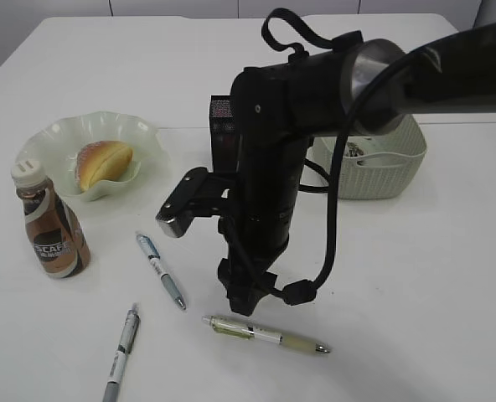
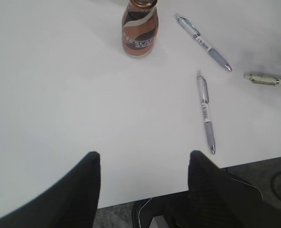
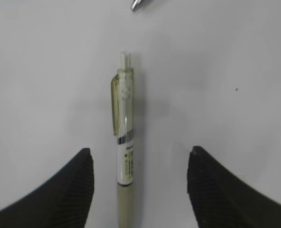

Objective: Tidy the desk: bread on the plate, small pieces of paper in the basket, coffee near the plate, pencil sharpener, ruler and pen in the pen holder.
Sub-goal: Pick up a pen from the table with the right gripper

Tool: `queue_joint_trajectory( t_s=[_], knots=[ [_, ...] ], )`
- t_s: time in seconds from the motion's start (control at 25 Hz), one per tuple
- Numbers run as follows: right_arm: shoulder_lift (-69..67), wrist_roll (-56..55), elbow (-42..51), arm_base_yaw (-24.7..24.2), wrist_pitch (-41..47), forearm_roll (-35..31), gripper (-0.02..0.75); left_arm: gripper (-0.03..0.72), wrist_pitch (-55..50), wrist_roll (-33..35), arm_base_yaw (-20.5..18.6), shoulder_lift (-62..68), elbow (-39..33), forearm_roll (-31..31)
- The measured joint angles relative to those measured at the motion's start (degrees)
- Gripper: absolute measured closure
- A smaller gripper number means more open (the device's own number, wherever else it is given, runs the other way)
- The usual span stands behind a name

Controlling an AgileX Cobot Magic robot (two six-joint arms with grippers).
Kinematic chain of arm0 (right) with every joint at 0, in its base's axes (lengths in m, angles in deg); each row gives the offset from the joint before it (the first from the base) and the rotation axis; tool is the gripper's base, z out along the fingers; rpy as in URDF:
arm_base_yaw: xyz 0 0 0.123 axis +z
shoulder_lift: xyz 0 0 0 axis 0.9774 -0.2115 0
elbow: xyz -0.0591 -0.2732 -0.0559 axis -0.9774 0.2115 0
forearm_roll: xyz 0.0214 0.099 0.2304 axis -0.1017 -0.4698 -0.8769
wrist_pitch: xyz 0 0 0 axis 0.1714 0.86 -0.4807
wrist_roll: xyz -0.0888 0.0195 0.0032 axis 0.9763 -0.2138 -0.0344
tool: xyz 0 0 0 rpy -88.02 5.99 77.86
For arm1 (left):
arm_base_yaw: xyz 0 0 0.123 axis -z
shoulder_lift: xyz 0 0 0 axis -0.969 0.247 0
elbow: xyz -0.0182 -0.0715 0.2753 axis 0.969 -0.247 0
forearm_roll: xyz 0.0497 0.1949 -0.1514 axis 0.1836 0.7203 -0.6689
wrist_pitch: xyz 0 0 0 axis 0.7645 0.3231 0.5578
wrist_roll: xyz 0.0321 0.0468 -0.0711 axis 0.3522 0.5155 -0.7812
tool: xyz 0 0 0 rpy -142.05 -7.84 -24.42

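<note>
**Rt tool straddles the yellow-green pen, axis running between the jaws**

Rt wrist view: yellow-green pen [image 3: 124, 137] lies on the white table [image 3: 226, 71], long axis near vertical in frame, clicker end toward top, barrel running down and out at the bottom edge, centred between the two dark jaws. Rt tool [image 3: 135, 190] spread wide, nothing gripped, jaws crossways to the pen. Looks lined up for a straight drop & close.

Exterior view: same pen [image 1: 265, 333] sits lower centre, just under the rt arm's tool [image 1: 250, 297]; the rt arm is clearly the nearer one. Lt tool [image 2: 143, 190] also spread, empty, at the table's near edge in its own view, well apart from that pen.

Other pens: blue-grip pen [image 1: 161, 270] and grey pen [image 1: 122, 353], lower left. Pen holder [image 1: 223, 126] mostly hidden behind the arm, upper centre. Basket [image 1: 382, 167] at right.

Bread [image 1: 104, 162] already on plate [image 1: 55, 138]; coffee [image 1: 51, 222] just beside it.

Writing: bottle label reads "SCAF" in part, Nescafé. Pen print too small to read.
</note>
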Motion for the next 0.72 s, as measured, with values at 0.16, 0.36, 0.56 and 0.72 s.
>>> queue_joint_trajectory(
  t_s=[0.16,0.36,0.56,0.72],
  knots=[
    [0.6,0.1,0.0,1.0,-3.9,1.8,0.28,0.255,0.0,0.0,0.0,0.0,0.0,0.1],
    [0.6,-0.1,2.4,1.0,-4.8,2.6,0.281,0.255,0.0,0.0,0.0,0.0,0.0,0.4],
    [0.6,-1.5,5.4,1.1,-5.8,2.8,0.281,0.255,0.0,0.0,0.0,0.0,0.0,1.4],
    [0.6,-1.9,7.6,2.0,-8.0,2.8,0.281,0.255,0.0,0.0,0.0,0.0,0.0,1.8]
  ],
)
